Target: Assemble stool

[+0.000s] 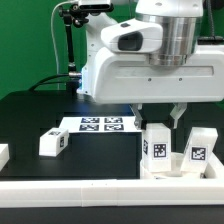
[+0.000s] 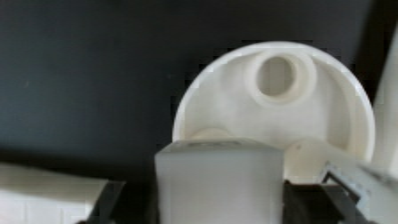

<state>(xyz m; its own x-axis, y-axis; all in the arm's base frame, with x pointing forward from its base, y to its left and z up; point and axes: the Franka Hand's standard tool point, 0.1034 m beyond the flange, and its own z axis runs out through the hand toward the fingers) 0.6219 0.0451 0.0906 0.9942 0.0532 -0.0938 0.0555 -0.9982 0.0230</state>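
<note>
The white round seat point(image 2: 267, 110) lies flat, with an oval hole point(image 2: 278, 75) in its upper face. In the exterior view the seat point(image 1: 172, 170) is at the front right, next to the rail. A white tagged leg point(image 1: 157, 146) stands upright on it, and my gripper point(image 1: 159, 120) is shut on that leg's top from above. The wrist view has the same leg point(image 2: 217, 182) filling the space between my dark fingers point(image 2: 356, 192). A second leg point(image 1: 198, 149) stands tilted just to the exterior view's right. A third leg point(image 1: 52, 143) lies loose on the black table.
The marker board point(image 1: 100, 124) lies flat behind the seat, mid-table. A long white border rail point(image 1: 90, 192) runs along the front edge, and another white piece point(image 1: 3, 155) sits at the left edge. A black stand point(image 1: 68, 45) rises at the back.
</note>
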